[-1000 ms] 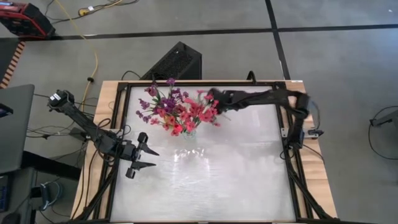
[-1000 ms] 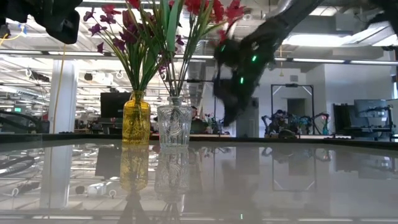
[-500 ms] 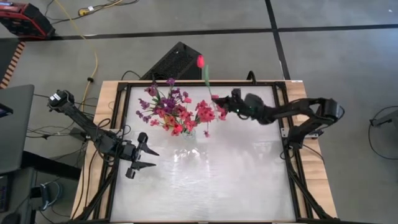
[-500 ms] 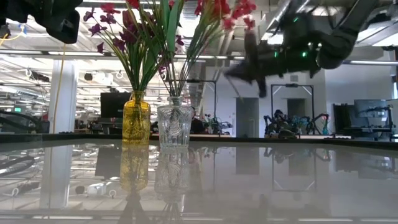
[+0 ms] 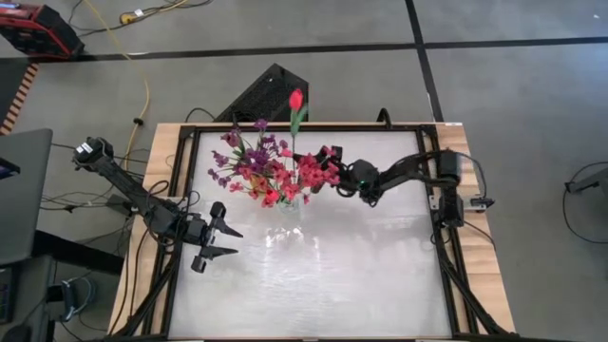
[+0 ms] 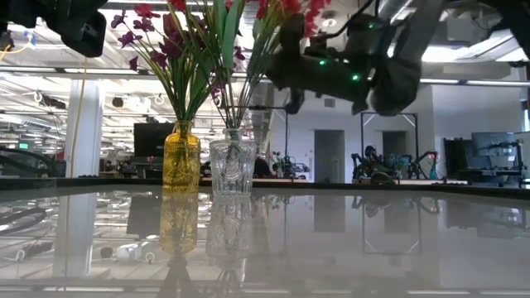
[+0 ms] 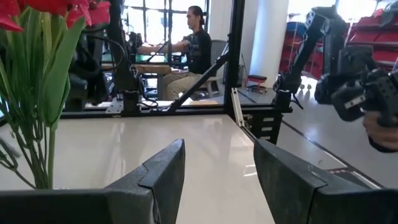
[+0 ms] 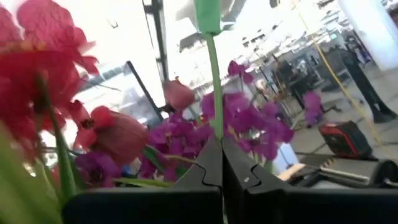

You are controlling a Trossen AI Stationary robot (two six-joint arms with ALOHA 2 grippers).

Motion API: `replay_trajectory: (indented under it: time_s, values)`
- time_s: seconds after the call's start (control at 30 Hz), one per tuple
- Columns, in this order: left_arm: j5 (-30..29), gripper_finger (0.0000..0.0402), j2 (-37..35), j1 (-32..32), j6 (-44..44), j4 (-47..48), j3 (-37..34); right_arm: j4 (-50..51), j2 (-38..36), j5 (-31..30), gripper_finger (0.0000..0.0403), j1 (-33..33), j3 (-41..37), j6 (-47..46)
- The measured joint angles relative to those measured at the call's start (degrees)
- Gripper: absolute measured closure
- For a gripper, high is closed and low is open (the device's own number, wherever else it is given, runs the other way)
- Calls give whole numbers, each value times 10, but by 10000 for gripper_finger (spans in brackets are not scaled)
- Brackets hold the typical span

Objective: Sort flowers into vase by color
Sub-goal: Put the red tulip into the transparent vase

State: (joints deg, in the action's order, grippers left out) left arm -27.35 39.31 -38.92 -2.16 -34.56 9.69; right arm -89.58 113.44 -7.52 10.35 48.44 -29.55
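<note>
from above, the right gripper [image 5: 334, 171] sits just at three o'clock of the bunched flowers [image 5: 261, 171], pinched tight on the thin green stem of a red tulip [image 5: 295, 99] whose head stands out toward twelve o'clock, past the table's [image 5: 380, 285] far edge; it looks held low on the stem so the bare end can be steered down into a vase, which the blooms mostly hide here. the left gripper [image 5: 224, 242] waits at about seven o'clock of the bouquet, fingers spread wide and holding nothing, well apart from the work. at table height, a yellow vase [image 6: 181, 157] and a clear glass vase [image 6: 232, 165] stand just beside each other, the clear one at three o'clock of the yellow, both with stems fanning up out of frame; the dark right arm [image 6: 348, 70] hangs above and to three o'clock of the clear vase. the left wrist camera shows its own fingers [image 7: 163, 171] parted over bare table, red blossoms [image 7: 37, 9] at its ten o'clock, and a seated person [image 7: 198, 40] in the room beyond. the right wrist camera shows its fingers [image 8: 205, 165] closed on the green stem [image 8: 214, 81], with purple sprays [image 8: 249, 127] just behind it and red-pink blooms [image 8: 37, 68] close at nine o'clock.
</note>
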Motion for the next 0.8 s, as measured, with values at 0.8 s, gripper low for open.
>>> replay_trajectory:
  time_s: [0.8]
  values:
    - [-3,221,0,0,14,17,0,-2,50,-16,386,-58,44,81]
